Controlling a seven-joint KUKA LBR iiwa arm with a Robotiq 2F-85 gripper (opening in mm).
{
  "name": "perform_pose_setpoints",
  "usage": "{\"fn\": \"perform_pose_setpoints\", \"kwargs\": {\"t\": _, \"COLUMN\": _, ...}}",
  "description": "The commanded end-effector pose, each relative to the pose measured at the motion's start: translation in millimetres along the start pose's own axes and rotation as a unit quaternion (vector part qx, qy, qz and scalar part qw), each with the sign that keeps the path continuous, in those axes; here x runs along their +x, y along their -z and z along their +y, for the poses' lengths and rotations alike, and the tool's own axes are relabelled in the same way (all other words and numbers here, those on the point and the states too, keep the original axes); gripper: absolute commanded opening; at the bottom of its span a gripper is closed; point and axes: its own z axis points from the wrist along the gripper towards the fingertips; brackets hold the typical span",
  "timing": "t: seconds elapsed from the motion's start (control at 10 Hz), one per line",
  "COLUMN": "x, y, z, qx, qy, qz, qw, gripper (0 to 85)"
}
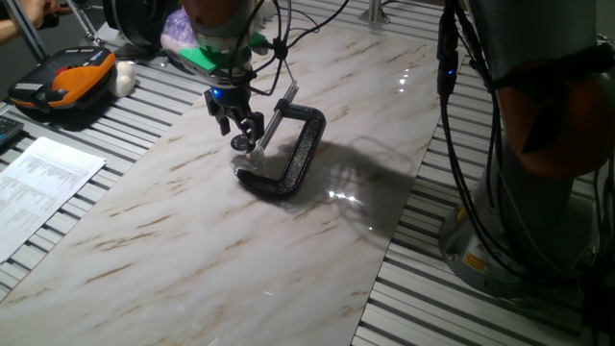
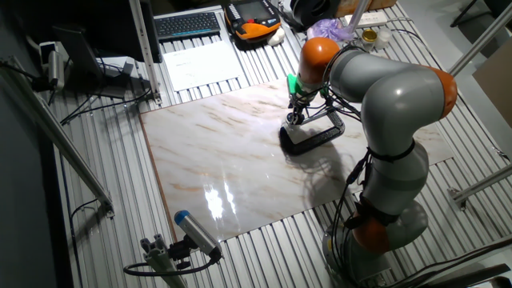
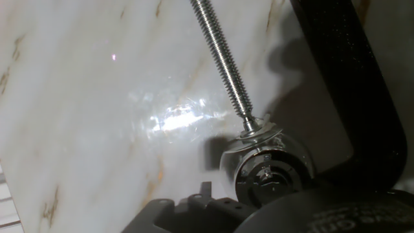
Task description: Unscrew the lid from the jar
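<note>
The tiny clear glass jar (image 1: 248, 167) stands on the marble slab, squeezed in the black C-clamp (image 1: 303, 154) under its threaded screw (image 3: 223, 65). In the hand view the jar's glass wall (image 3: 226, 162) shows beside the round silvery lid (image 3: 268, 178), which sits on top in shadow. My gripper (image 1: 240, 140) hangs straight over the jar with its fingers open above the lid (image 1: 240, 143). In the other fixed view the gripper (image 2: 294, 118) is at the left end of the clamp (image 2: 316, 138); the jar is too small to make out there.
The marble slab (image 1: 240, 259) lies on a slatted metal table. An orange-and-black device (image 1: 62, 82) and printed sheets (image 1: 38, 183) sit off the slab to the left. The arm's base (image 1: 538, 144) stands at the right. A blue-tipped camera is mounted on a post near one corner.
</note>
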Motion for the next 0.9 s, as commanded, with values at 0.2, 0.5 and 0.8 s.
{"fn": "perform_pose_setpoints", "kwargs": {"t": 0.2, "x": -0.5, "y": 2.1, "z": -1.2, "qx": 0.006, "qy": 0.002, "qz": -0.007, "qw": 1.0, "gripper": 68.0}}
{"fn": "perform_pose_setpoints", "kwargs": {"t": 0.5, "x": -0.6, "y": 4.5, "z": -2.0, "qx": 0.01, "qy": 0.003, "qz": -0.01, "qw": 0.9999, "gripper": 68.0}}
{"fn": "perform_pose_setpoints", "kwargs": {"t": 0.8, "x": -0.8, "y": 4.1, "z": -2.5, "qx": 0.009, "qy": 0.001, "qz": -0.009, "qw": 0.9999, "gripper": 68.0}}
